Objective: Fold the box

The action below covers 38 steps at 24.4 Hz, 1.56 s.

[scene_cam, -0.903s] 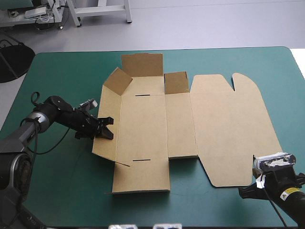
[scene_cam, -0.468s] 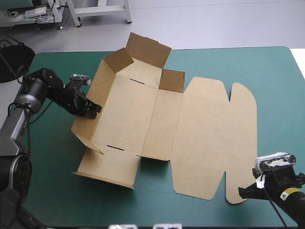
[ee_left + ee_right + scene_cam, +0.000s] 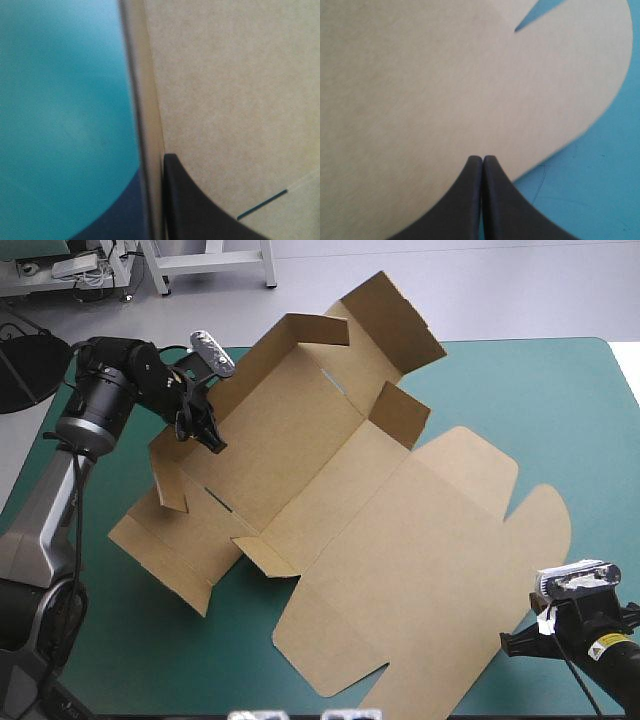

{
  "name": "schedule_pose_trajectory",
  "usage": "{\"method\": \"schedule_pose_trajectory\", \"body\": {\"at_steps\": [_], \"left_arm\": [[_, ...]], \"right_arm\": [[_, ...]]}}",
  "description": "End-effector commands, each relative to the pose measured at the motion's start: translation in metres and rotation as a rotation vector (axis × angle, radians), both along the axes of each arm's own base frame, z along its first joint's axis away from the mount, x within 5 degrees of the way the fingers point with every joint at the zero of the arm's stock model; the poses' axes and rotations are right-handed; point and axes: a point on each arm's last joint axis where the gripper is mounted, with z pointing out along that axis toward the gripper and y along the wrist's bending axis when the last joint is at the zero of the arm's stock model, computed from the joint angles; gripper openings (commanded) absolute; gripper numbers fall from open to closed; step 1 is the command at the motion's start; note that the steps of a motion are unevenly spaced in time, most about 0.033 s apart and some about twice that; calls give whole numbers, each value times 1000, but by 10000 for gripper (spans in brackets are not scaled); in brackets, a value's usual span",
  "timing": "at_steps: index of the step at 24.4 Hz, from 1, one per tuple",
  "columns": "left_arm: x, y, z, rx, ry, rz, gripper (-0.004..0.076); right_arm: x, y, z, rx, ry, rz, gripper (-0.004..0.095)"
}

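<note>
At the table's near right corner the right gripper [image 3: 482, 161] is clenched on nothing. Its black fingers meet in a point just over the rounded end flap of the box [image 3: 400, 540], though in the high view they are hidden under the arm's own gear. The brown sheet lies askew across the teal-green cover [image 3: 500, 380], with its lid panel flat toward the near right. Its tray part, toward the far left corner, is tilted up with the walls partly raised, and one wide flap reaches past the far edge. How much of that end rests on the cover is hard to make out. There the left gripper [image 3: 208, 432] grasps the left wall's edge. In its wrist view one finger lies on the board's face beside a thin slot [image 3: 262, 204]. The other is only a dark blur behind the board.
</note>
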Motion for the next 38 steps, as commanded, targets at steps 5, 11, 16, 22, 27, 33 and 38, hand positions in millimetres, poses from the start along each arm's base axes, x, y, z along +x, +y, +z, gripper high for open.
{"method": "schedule_pose_trajectory", "body": {"at_steps": [5,11,16,22,27,33,38], "left_arm": [[-22,-52,48,178,-387,-197,-8],[-42,-103,61,231,-586,-353,-8],[-75,-149,60,187,-624,-463,-8],[-80,-157,17,220,-557,-384,-9],[-113,-174,3,272,-733,-362,-9],[-140,-187,-29,300,-833,-371,-9],[-153,-189,-47,325,-882,-357,-9]], "right_arm": [[4,-1,11,6,-72,-12,-18],[4,-1,11,6,-72,-12,-18],[4,-1,11,6,-72,-12,-18],[4,0,14,33,-70,-28,-18],[1,0,42,66,-147,-44,-17],[7,2,80,162,-199,-81,-17],[22,7,113,225,-230,-59,-17]]}}
